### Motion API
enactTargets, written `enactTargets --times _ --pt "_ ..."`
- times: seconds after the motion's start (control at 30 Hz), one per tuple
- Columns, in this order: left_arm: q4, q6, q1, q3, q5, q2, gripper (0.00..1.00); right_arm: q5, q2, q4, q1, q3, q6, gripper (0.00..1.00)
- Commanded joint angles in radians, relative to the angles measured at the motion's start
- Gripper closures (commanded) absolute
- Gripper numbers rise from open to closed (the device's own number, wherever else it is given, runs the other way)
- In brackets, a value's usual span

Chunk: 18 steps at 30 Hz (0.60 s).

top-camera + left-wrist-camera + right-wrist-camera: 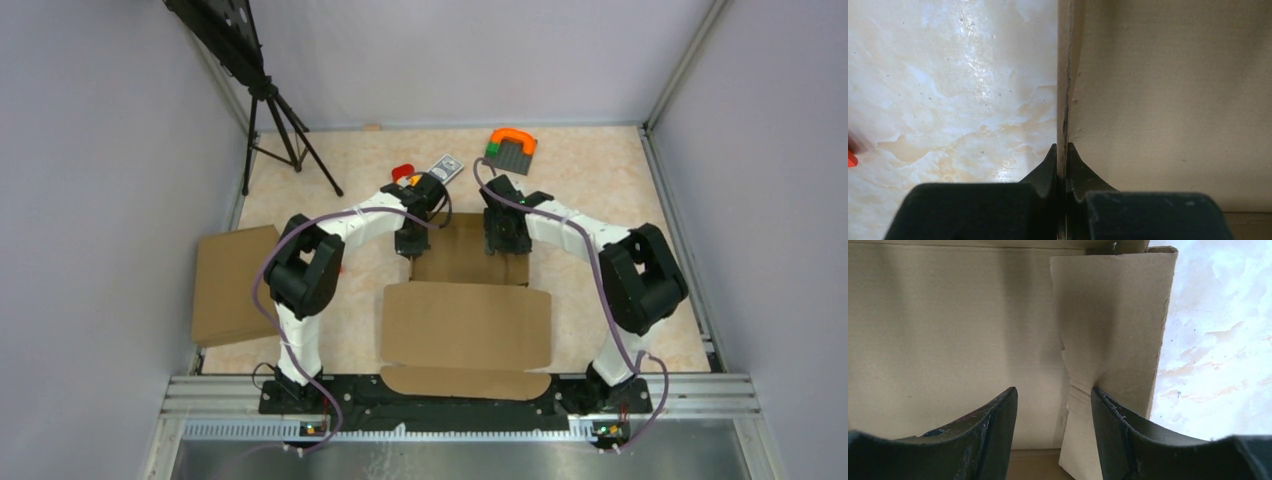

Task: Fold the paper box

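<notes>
The paper box [465, 325] lies partly folded mid-table, its wide brown panel nearest the arm bases and its rear section [465, 255] between the two arms. My left gripper [412, 245] is at that section's left side. In the left wrist view it [1062, 146] is shut on the thin upright edge of a side wall [1064, 75], with the box's inner panel [1168, 90] to the right. My right gripper [507, 240] is at the right side. Its jaws [1053, 389] stand open over the box's inside [948, 330], and a creased side flap [1113, 330] rests against the right finger [1118, 435].
A second brown box [235, 285] lies at the left table edge. At the back stand a black tripod [285, 130], a grey plate with an orange arch [512, 150], a small red thing [403, 171] and a small pack [446, 166]. Walls close in the table.
</notes>
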<state>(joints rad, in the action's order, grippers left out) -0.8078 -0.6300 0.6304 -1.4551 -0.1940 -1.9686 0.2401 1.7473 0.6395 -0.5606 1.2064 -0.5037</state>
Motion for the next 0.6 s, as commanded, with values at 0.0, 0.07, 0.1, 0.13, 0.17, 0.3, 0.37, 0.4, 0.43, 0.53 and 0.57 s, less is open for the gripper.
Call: enactTargets --times 0.0,0.07,0.1,0.13,0.17,0.3,0.37,0.4,0.43,0.53,0.57 --pt "-0.005 -0.026 0.000 -0.025 0.045 -0.009 1.00 0.105 0.066 0.029 0.008 -0.008 -0.013 0.44" --pt "-0.005 -0.029 -0.002 -0.022 0.047 -0.009 1.00 0.130 0.077 0.032 0.008 -0.005 -0.010 0.43" --pt "-0.004 -0.031 -0.003 -0.021 0.048 -0.009 1.00 0.138 0.088 0.037 0.008 0.003 -0.012 0.43" --pt "-0.001 -0.032 -0.004 -0.018 0.050 -0.011 1.00 0.137 0.101 0.041 0.008 0.010 -0.009 0.43" --pt "0.001 -0.034 -0.004 -0.017 0.051 -0.011 1.00 0.142 0.119 0.048 0.008 0.019 -0.015 0.43" --pt "0.005 -0.040 -0.006 -0.012 0.053 -0.009 1.00 0.176 0.110 0.052 0.007 0.036 -0.036 0.44" --pt "0.006 -0.039 -0.006 -0.011 0.054 -0.010 1.00 0.174 0.094 0.050 0.008 0.046 -0.032 0.44" --pt "0.004 -0.038 -0.006 -0.012 0.054 -0.010 1.00 0.157 0.088 0.048 0.008 0.052 -0.024 0.44" --pt "0.005 -0.038 -0.006 -0.014 0.054 -0.009 1.00 0.137 0.079 0.045 0.007 0.057 -0.013 0.44" --pt "0.004 -0.038 -0.006 -0.020 0.056 -0.013 1.00 0.019 0.030 0.007 0.007 0.051 0.031 0.43" --pt "0.002 -0.038 -0.005 -0.022 0.057 -0.014 1.00 -0.020 0.007 -0.010 0.007 0.045 0.041 0.43"
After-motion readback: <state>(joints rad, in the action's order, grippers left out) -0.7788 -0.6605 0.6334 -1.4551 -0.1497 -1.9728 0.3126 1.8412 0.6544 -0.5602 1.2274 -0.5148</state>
